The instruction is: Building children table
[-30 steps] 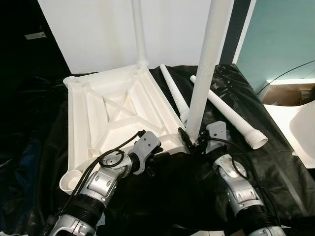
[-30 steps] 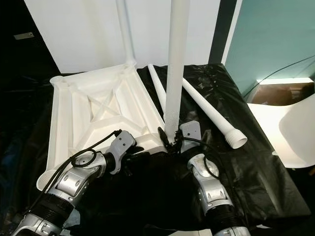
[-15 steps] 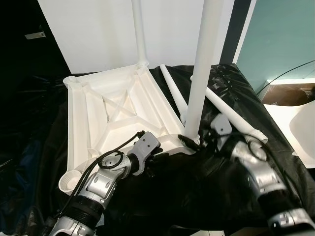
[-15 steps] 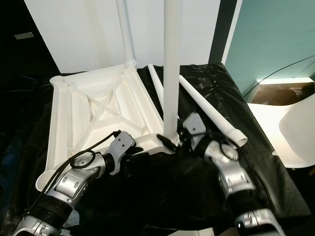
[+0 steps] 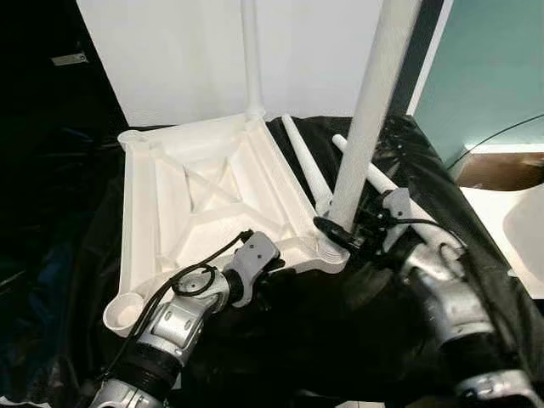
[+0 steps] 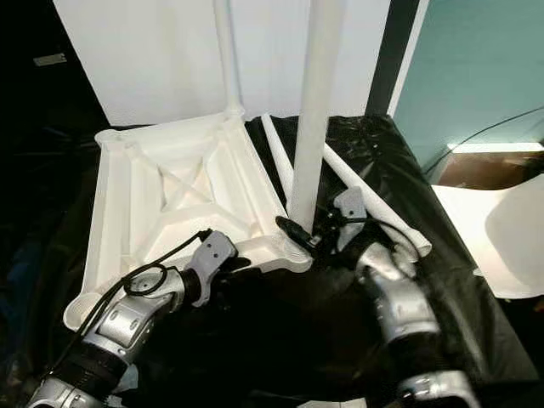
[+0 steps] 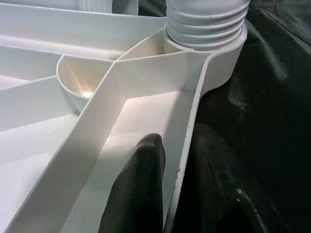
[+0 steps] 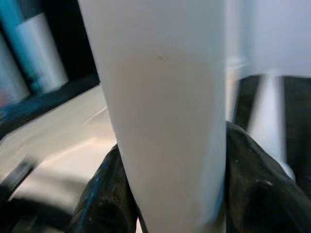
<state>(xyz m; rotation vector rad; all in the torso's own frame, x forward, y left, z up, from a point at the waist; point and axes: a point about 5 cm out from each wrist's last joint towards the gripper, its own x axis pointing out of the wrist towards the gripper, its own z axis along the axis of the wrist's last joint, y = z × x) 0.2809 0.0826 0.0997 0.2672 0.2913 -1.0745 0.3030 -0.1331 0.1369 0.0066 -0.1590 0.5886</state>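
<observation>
The upturned white tabletop [image 5: 212, 195] on black sheeting [image 5: 340, 331] is pinched at its near rim by the left gripper [image 7: 182, 160] — apparently closed — while the right gripper [image 8: 170, 194] clamps the upright corner leg [image 5: 374, 110].

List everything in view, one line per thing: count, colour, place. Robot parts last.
Tabletop: one, white, upside down on the black sheet.
Fitted legs: two, white; far leg upright in the far corner, near leg tilted in the near right corner socket.
Loose legs: two, white, lying on the sheet right of the tabletop.
Black sheet: one, covering the surface.
Left gripper: fingers astride the tabletop's near rim.
Right gripper: closed around the near leg's base.
</observation>
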